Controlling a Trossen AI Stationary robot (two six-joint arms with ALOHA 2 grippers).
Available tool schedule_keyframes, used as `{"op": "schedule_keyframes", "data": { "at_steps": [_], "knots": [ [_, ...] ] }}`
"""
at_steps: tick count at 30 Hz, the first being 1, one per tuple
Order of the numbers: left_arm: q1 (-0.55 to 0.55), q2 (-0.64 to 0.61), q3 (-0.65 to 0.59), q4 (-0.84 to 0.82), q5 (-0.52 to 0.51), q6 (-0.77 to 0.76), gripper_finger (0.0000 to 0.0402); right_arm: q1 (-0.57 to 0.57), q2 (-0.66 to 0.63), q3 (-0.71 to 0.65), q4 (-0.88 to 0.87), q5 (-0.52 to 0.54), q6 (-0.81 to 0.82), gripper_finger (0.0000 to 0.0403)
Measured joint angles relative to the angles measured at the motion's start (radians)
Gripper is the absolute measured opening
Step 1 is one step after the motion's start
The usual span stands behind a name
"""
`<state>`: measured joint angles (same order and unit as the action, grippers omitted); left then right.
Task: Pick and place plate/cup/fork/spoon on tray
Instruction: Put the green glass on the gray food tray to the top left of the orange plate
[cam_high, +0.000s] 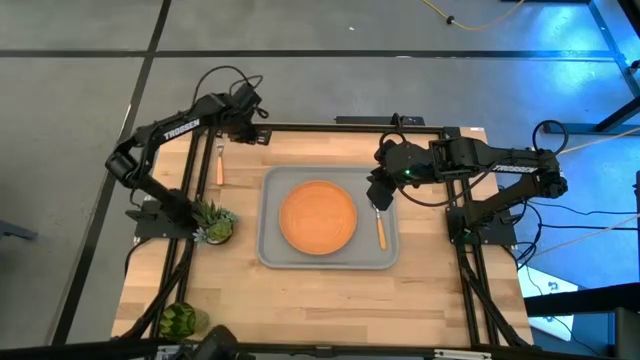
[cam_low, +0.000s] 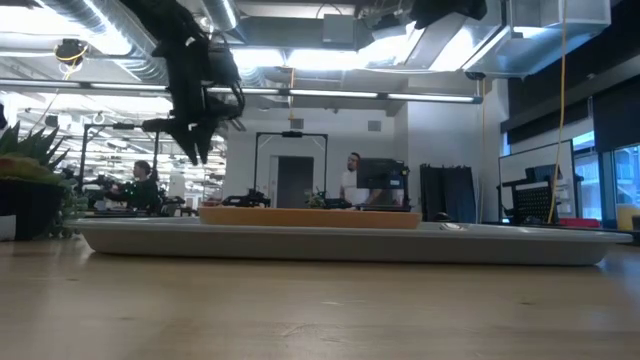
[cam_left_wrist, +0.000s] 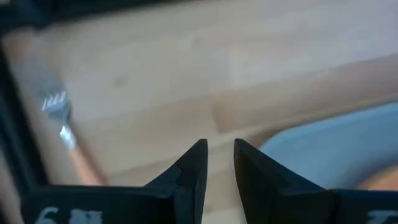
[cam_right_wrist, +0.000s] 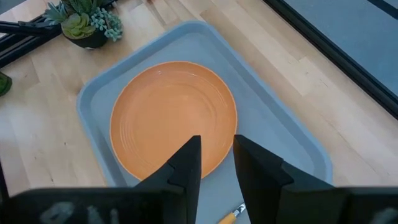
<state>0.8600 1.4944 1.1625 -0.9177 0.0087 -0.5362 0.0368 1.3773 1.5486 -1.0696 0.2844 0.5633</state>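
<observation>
The orange plate (cam_high: 318, 217) (cam_right_wrist: 171, 115) lies flat in the middle of the grey tray (cam_high: 270, 250) (cam_right_wrist: 280, 143). Beside it the spoon (cam_high: 380, 228) (cam_right_wrist: 230, 216) lies on the tray's right strip. The fork (cam_high: 220, 165) (cam_left_wrist: 62, 121) lies on the table beyond the tray's far left corner. At the near left corner stands the green cup (cam_high: 180, 320). My left gripper (cam_high: 245, 128) (cam_left_wrist: 219, 149) hangs open over the bare wood between fork and tray, pointing steeply down. My right gripper (cam_high: 378, 192) (cam_right_wrist: 216, 144) is open above the tray's far right part, with nothing between its fingers.
A spiky potted plant (cam_high: 215, 222) (cam_right_wrist: 81, 22) stands left of the tray. Black frame rails (cam_high: 300, 128) run along the table's far and side edges. Bare wood lies between the tray and the near edge. In the low view, people show in the room behind.
</observation>
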Motion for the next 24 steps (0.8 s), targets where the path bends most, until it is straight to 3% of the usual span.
{"op": "schedule_keyframes", "data": {
  "at_steps": [9, 24],
  "knots": [
    [-0.052, 0.082, 0.000, -0.183, -0.112, -0.065, 0.0072, 0.000, 0.000, 0.000, -0.007, 0.000, 0.000, 0.0099],
    [-0.036, 0.166, 0.000, -0.136, -0.236, -0.396, 0.0072, 0.000, 0.000, 0.000, -0.007, 0.000, -0.026, 0.0099]
  ]
}}
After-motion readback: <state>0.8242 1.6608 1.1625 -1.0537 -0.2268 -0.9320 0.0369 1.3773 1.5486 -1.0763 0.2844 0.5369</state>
